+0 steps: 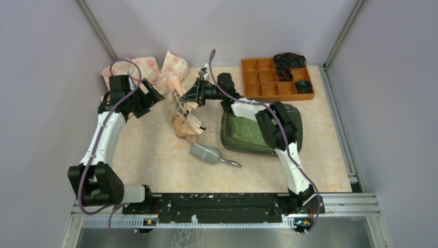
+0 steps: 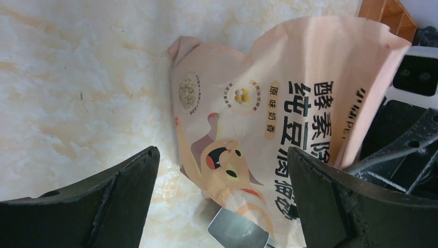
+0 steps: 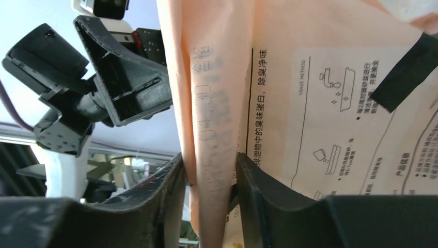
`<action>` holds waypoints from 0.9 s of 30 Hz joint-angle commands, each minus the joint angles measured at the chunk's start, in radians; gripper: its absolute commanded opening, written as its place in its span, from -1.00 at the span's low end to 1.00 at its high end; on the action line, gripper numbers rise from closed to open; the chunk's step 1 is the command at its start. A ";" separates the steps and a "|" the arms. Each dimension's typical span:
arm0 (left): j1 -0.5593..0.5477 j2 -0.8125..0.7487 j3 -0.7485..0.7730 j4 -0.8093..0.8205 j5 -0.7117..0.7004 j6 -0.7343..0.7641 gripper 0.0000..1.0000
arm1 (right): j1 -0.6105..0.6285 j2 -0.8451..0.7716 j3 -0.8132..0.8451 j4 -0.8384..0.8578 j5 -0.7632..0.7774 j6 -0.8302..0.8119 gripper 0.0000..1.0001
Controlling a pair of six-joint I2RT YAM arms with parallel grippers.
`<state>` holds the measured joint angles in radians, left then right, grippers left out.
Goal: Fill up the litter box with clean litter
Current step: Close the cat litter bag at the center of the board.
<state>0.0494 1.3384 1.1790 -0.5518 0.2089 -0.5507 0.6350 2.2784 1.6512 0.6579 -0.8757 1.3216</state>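
Observation:
The dark litter box point(image 1: 295, 114) sits right of centre under my right arm, with light-green clean litter point(image 1: 243, 132) spread inside it. My right gripper point(image 1: 182, 99) is opening around the edge of the peach-orange paper bag point(image 1: 184, 120), which hangs left of the box; in the right wrist view the bag's folded edge point(image 3: 214, 119) is between the jaws. My left gripper point(image 1: 154, 95) is open and empty, just left of the bag. The left wrist view shows the bag's printed face point(image 2: 268, 124) between my spread fingers point(image 2: 111, 199).
A grey metal scoop point(image 1: 209, 154) lies on the table below the bag; it also shows in the left wrist view point(image 2: 238, 232). An orange organiser tray point(image 1: 261, 77) stands at the back right. Pink patterned bags point(image 1: 155, 67) lie at the back left.

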 commanded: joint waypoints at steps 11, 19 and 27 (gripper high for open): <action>-0.112 0.074 0.103 0.017 -0.073 -0.038 0.97 | 0.015 0.076 0.074 0.201 -0.135 0.149 -0.45; -0.172 0.128 0.106 0.009 -0.102 -0.053 0.97 | 0.015 0.094 0.040 0.323 -0.134 0.233 -0.58; -0.185 0.190 0.114 0.011 -0.130 -0.055 0.97 | 0.015 0.100 0.021 0.373 -0.145 0.274 -0.51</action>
<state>-0.1230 1.5066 1.2655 -0.5400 0.1116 -0.6018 0.6369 2.3779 1.6760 0.9150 -0.9924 1.5654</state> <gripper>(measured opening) 0.987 0.220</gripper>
